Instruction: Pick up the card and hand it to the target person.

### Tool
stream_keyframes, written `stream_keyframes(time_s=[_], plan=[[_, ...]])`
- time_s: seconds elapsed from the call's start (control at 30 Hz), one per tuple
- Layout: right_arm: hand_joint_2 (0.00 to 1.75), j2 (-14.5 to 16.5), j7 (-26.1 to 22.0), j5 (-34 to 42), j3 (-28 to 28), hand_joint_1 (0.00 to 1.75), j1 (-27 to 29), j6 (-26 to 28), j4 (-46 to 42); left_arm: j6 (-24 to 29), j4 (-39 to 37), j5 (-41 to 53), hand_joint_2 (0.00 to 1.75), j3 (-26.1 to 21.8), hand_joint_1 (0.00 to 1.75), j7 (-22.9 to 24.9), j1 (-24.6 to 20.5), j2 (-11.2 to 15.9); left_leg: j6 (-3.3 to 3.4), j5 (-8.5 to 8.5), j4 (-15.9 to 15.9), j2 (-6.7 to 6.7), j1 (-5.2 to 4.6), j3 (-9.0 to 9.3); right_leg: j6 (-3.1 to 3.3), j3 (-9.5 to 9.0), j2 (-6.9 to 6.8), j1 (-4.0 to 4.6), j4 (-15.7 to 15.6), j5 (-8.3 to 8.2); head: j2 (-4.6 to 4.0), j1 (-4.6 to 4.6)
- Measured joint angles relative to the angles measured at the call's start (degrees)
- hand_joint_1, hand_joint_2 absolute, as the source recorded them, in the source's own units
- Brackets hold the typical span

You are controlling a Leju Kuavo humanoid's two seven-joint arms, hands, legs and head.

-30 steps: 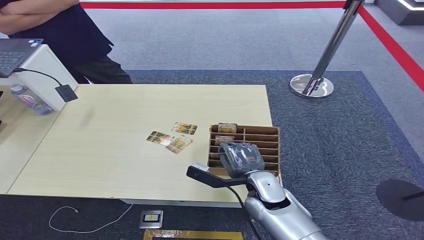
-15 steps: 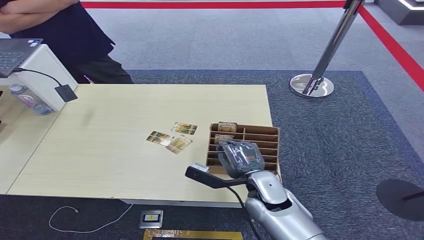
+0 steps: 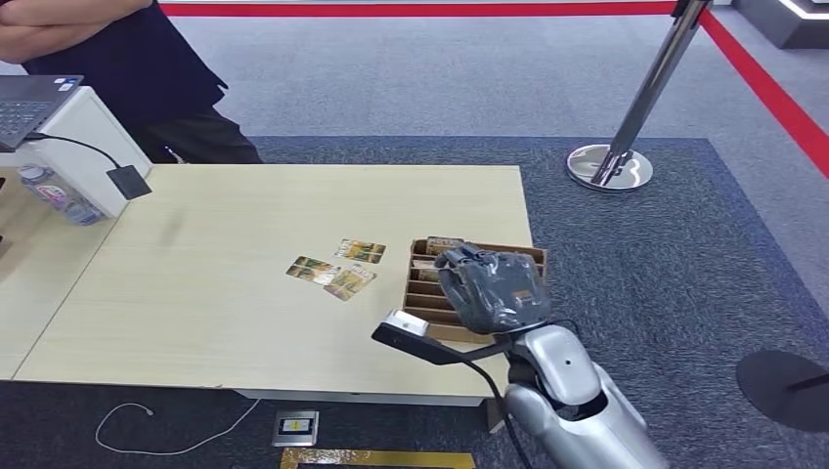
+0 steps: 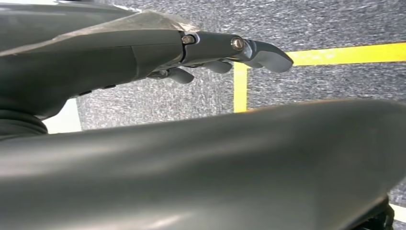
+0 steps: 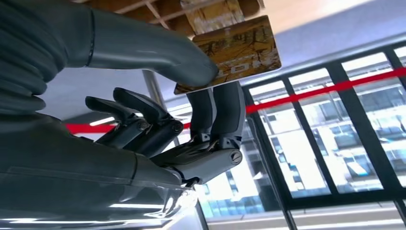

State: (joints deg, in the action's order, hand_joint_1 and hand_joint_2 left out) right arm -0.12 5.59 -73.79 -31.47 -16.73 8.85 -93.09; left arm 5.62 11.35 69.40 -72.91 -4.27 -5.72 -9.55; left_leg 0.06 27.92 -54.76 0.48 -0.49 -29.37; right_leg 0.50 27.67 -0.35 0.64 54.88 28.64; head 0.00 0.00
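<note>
Above the brown box (image 3: 476, 289) with its many slots, my right robot hand (image 3: 489, 288) is hanging at the right end of the pale wooden surface (image 3: 244, 283). In my right wrist view, this robot hand (image 5: 191, 110) is pinching a card (image 5: 234, 52) between its thick grey thumb and two dark fingers (image 5: 218, 112), while the other fingers are curling in below. The card is brown and gold with a busy pattern. Pale letters are running along one edge of it, and I am reading "ON" at the end, but the rest is too blurry to read. Right behind the card, the wooden dividers of the box are showing, with a worn tan piece between them.

Three more cards (image 3: 335, 267) are lying flat on the surface, just beside the box. They are close together, and their writing is too small to read.

A person (image 3: 117, 68) in dark clothes is standing at the far left corner of the surface with arms folded.

My left robot hand (image 4: 201, 50) is hanging over grey carpet with yellow tape. Its fingers are nearly straight and are holding nothing.
</note>
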Motion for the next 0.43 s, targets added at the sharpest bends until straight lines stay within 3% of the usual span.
stream_keyframes(time_s=[0.13,0.27,0.43], plan=[[1.75,2.1,-1.9,2.1,-2.5,1.75,-6.3,-1.4,6.4,0.0,0.0,0.2,0.00,0.3,0.00,-0.1,0.0,0.0,0.00,0.01,0.0,0.15,-0.01,0.05,0.03,0.00,0.14,0.00,0.0,-0.02,0.00,0.00],[1.75,7.9,-3.1,5.3,-5.4,1.75,-17.5,-2.4,19.3,-0.2,-0.1,0.7,0.00,0.8,0.00,-0.4,-0.2,0.2,-0.03,-0.01,0.0,0.43,-0.02,0.03,0.04,0.09,0.42,0.00,0.1,-0.10,0.00,0.00],[1.75,13.5,-3.3,6.7,-6.9,1.75,-25.1,-3.3,27.8,-0.2,-0.1,1.0,0.00,1.1,0.00,-0.3,-0.3,0.3,-0.10,-0.05,0.0,0.39,-0.02,0.05,0.10,0.09,0.37,0.00,0.1,-0.09,0.00,0.00]])
